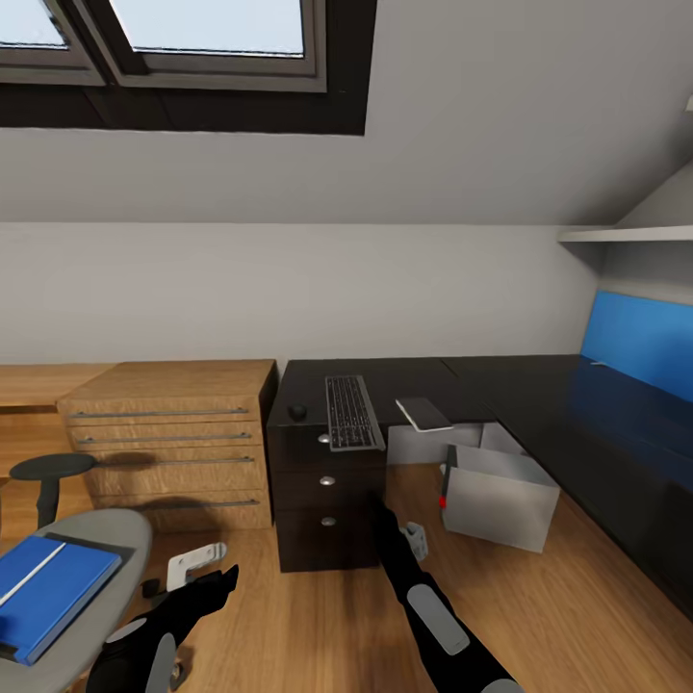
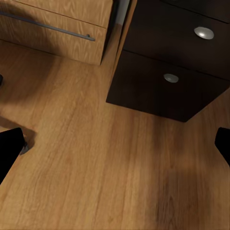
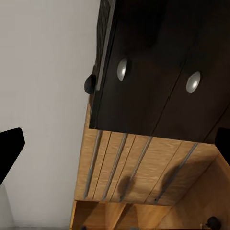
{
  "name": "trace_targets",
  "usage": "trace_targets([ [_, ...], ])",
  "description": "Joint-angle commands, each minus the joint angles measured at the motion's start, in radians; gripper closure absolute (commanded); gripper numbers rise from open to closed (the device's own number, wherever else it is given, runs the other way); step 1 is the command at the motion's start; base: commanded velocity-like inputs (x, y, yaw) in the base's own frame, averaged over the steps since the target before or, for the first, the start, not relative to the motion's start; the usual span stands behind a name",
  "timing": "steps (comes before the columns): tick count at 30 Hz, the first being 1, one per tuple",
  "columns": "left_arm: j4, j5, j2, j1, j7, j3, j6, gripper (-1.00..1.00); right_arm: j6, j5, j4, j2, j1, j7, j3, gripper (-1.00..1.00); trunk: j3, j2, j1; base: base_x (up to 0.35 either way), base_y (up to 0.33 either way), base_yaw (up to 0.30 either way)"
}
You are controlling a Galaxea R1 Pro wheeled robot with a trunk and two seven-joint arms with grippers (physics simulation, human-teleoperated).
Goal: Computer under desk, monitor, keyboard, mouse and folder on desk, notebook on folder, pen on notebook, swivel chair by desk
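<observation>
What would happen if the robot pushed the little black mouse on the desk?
The mouse looks small and rounded, so it would probably slide easily across the smooth black desk. It is likely light. It sits near the desk's edge beside the keyboard, so a hard push might knock it off.

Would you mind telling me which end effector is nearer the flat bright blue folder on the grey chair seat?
Left. The left end effector hangs just beside the folder; the right end effector is farther off.
</observation>
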Motion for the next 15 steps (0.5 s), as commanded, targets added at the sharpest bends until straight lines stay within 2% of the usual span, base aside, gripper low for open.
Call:
trace_targets([
  [1, 0.000, 0.006, -0.001, -0.001, 0.005, 0.001, 0.005, -1.00, -0.005, -0.006, 0.002, 0.000, -0.001, 0.006, 0.007, -1.00, -0.001, -0.001, 0.000, 0.043, 0.000, 0.000],
  [4, 0.013, 0.006, -0.001, -0.001, 0.005, 0.000, 0.004, -1.00, -0.005, 0.007, 0.002, 0.000, -0.001, 0.015, 0.019, -1.00, -0.001, -0.001, 0.000, 0.100, 0.000, 0.000],
  [7, 0.030, 0.006, -0.001, -0.001, 0.005, 0.000, 0.004, -1.00, -0.005, 0.016, 0.002, 0.000, -0.001, 0.036, 0.030, -1.00, -0.001, -0.001, 0.000, 0.239, 0.000, 0.000],
  [11, 0.034, 0.006, -0.001, -0.001, 0.005, -0.001, 0.004, -1.00, -0.006, 0.018, 0.002, 0.000, -0.001, 0.042, 0.030, -1.00, -0.001, -0.001, 0.000, 0.111, 0.000, 0.000],
  [15, 0.034, 0.006, -0.001, -0.001, 0.004, -0.001, 0.004, -1.00, -0.006, 0.018, 0.002, 0.000, -0.001, 0.043, 0.028, -1.00, -0.001, -0.001, 0.000, 0.241, 0.000, 0.000],
])
